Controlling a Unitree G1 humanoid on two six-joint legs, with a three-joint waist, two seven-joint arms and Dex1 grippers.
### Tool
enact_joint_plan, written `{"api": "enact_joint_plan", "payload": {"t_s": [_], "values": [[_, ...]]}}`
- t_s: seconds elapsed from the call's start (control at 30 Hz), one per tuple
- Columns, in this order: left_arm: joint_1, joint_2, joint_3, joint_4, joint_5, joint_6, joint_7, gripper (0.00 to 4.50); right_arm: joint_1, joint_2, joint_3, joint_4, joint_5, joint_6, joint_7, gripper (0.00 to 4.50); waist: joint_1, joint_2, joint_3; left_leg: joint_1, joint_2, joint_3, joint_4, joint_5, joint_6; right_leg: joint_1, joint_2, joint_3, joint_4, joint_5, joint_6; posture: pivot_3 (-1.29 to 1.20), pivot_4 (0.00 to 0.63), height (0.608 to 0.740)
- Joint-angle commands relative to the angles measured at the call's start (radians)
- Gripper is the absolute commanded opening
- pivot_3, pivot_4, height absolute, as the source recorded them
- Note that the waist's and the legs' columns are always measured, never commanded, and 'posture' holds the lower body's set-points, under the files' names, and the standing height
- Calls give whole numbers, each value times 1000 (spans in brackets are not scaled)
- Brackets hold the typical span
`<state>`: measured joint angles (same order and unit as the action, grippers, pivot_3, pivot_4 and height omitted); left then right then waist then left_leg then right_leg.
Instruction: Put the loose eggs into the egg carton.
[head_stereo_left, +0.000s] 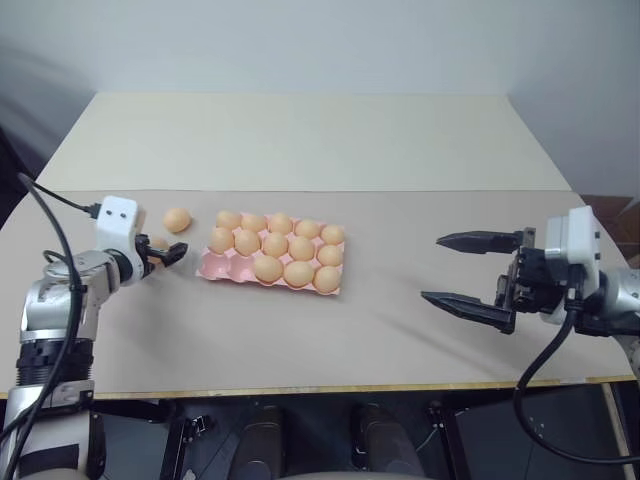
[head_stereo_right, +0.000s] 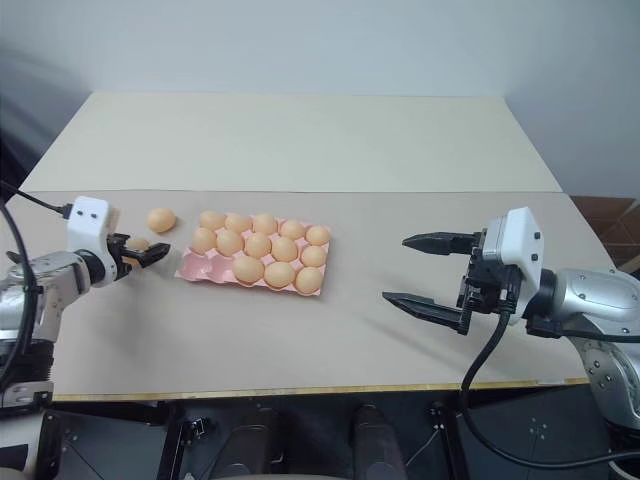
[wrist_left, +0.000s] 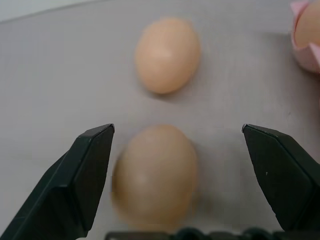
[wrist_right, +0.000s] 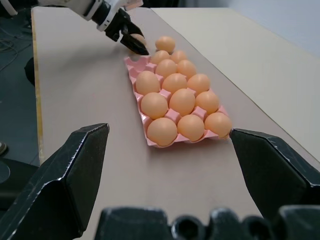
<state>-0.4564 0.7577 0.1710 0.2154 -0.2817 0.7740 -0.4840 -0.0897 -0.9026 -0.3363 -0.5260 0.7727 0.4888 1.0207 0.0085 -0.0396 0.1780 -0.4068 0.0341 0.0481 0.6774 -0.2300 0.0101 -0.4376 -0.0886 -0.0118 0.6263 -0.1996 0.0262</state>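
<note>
The pickup of a loose egg is in hand. At the left of the head views, the left end effector (head_stereo_left: 165, 256), with its two black fingers spread wide, is set around the nearer smooth light orange-tan oval egg (wrist_left: 155, 175), which lies on the pale beige table (head_stereo_left: 400, 330) between the fingers and is not yet gripped. A second loose egg of the same kind (head_stereo_left: 177, 219) lies just beyond it, near the upper left corner of the flat pink moulded egg carton (head_stereo_left: 215, 267). The carton sits left of centre, nearly full; empty cups are seen at its lower left end. At the right, the right end effector (head_stereo_right: 425, 270) is held wide open above the table, holding nothing, well apart from the carton. The next move is judged to call for a gentle closing on the nearer egg, a lift, and a carry to an empty cup
</note>
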Motion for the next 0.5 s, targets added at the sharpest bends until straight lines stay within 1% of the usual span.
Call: {"api": "enact_joint_plan", "payload": {"t_s": [0.03, 0.07, 0.27, 0.3, 0.33, 0.4, 0.5], "values": [[-13, 21, -28, 21, 47, 7, 0, 4080, 19, -5, -57, -40, 27, 1, -8, 4500, 3, 0, 0, 0, 0, 0, 0, 0, 0, 0, 0, 0, 0, 0, 0, 0, 150, 740], [-10, 21, -32, 24, 52, -1, -2, 3896, 23, -5, -59, -42, 28, 1, -11, 4500, 3, 0, 0, 0, 0, 0, 0, 0, 0, 0, 0, 0, 1, -1, 1, 0, 150, 740], [-4, 36, -3, -31, 42, -22, -26, 2013, 33, -2, -63, -51, 32, 0, -26, 4500, 1, 0, 0, 2, 0, 0, 0, 0, 0, 1, 0, 0, 1, -1, 2, 0, 150, 740], [2, 43, 2, -47, 46, -42, -31, 1832, 36, -2, -63, -50, 32, -2, -26, 4500, 1, 0, 0, 1, 0, 0, 0, 0, 0, 1, 0, 0, 1, -1, 2, 0, 150, 740], [6, 50, 11, -69, 40, -47, -39, 1741, 38, -1, -63, -50, 32, -3, -27, 4500, 1, 0, 0, 1, 0, 0, 0, 0, 0, 0, 0, 0, 1, -1, 2, 0, 150, 740], [20, 62, 39, -144, 12, -59, -69, 1741, 42, 0, -66, -50, 33, -3, -28, 4500, 3, 0, 0, 0, 0, 0, 0, 0, 0, 0, 0, 0, 1, 0, 0, 0, 150, 740], [52, 64, 88, -277, -67, -80, -153, 1741, 49, 1, -70, -53, 35, -5, -28, 4500, 4, -1, 0, -1, 0, 0, 1, 0, 0, 0, -1, 0, 0, 0, -1, 0, 150, 740]]}}
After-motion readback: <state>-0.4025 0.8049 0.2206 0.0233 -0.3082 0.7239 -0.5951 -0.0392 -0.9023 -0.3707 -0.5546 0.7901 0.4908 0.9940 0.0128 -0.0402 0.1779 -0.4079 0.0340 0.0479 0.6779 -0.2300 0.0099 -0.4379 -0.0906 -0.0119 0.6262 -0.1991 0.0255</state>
